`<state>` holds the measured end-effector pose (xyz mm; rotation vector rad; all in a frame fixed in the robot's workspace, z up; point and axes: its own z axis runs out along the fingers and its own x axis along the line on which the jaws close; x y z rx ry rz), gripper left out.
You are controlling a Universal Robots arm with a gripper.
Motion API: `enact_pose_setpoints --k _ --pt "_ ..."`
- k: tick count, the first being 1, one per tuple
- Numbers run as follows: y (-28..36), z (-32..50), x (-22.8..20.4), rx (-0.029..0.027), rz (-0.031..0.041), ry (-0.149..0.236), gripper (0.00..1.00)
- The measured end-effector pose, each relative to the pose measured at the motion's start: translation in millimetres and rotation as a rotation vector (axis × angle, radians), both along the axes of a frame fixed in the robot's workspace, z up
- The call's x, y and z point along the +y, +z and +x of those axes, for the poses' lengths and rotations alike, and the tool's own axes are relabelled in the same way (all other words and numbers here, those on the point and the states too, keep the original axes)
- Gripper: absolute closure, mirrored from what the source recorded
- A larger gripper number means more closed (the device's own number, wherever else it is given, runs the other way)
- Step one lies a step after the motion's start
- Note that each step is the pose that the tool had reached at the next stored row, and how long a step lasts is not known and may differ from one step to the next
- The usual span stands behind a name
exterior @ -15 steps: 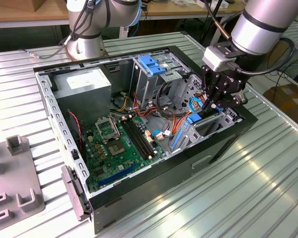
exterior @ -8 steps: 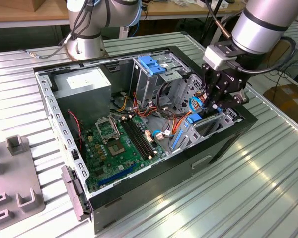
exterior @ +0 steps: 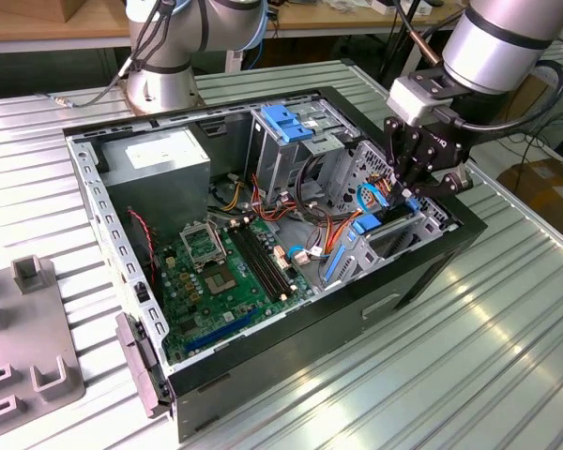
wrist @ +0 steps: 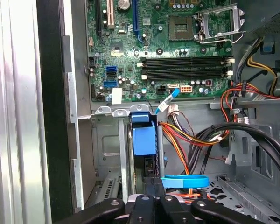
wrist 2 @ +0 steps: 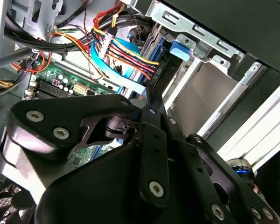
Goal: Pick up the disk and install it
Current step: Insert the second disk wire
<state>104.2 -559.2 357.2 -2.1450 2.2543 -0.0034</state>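
**A:** Looking at the case?

**B:** Yes. Big and black, lid off, lying flat on the ribbed metal tabletop.

**A:** And inside?

**B:** Full of parts. Green board on the floor of the case. Grey power box in the far corner, at the exterior view's left. Metal cage with a blue top just beside that box.

**A:** Found the disk yet?

**B:** Found it. Down in a metal bay at the case's front corner, at the exterior view's right. Standing on its thin edge (dark body, blue rail facing up in the first wrist view). Seen as a bit of blue in the exterior view too.

**A:** Where to look for the end effector?

**B:** Right over that same bay, hanging from the arm and dipped into the case. Black and chunky in both wrist views, right at the near end of the disk.

**A:** Holding the disk?

**B:** No. Very close to it, maybe touching. Open or closed? Closed.

**A:** Anything near it?

**B:** Lots of wires, red, orange, yellow and black, bunched just beside the bay. Also a flat blue cable looped right next to the end effector.

**A:** Anything outside the case?

**B:** A grey block on the tabletop, well apart, at the exterior view's left.
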Motion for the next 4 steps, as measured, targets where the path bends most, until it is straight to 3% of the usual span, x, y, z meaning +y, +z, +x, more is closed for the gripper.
enact_pose_setpoints --k 4 --pt "0.0 -0.1 0.0 -0.0009 0.0 0.0 0.9"
